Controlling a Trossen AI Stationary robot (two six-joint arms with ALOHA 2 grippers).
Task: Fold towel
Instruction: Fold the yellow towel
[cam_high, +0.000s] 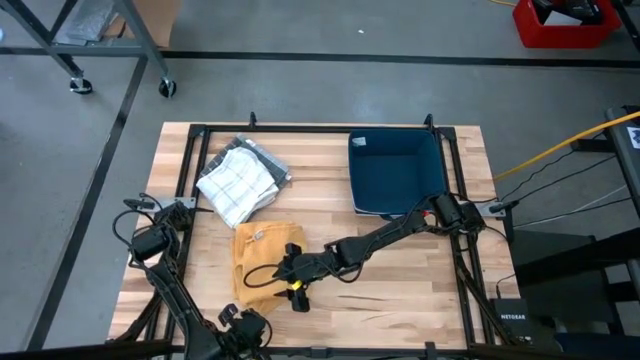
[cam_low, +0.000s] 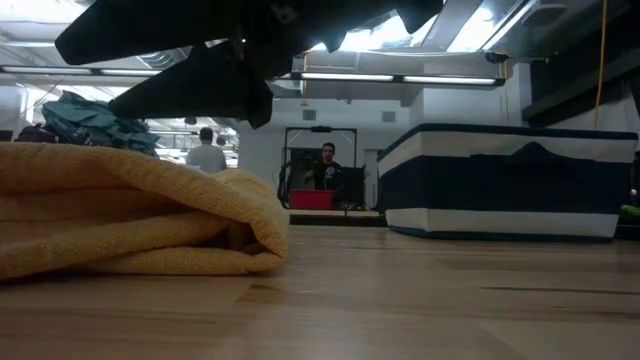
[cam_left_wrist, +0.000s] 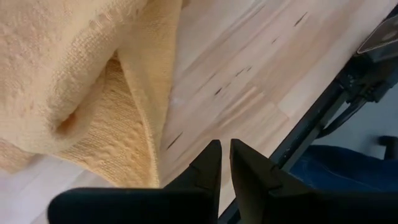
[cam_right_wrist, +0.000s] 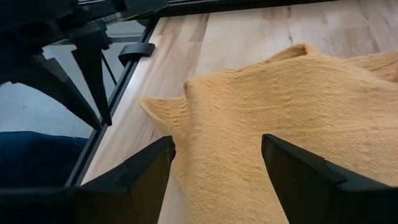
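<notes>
High view: right hand (cam_high: 291, 272) part open over yellow towel (cam_high: 258, 250); left hand (cam_left_wrist: 222, 163) closed beside.

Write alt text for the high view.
Seen from above, the right gripper reaches across a wooden table over a yellow towel. The left gripper waits at the near edge; a white checked cloth and blue bin lie beyond.
</notes>
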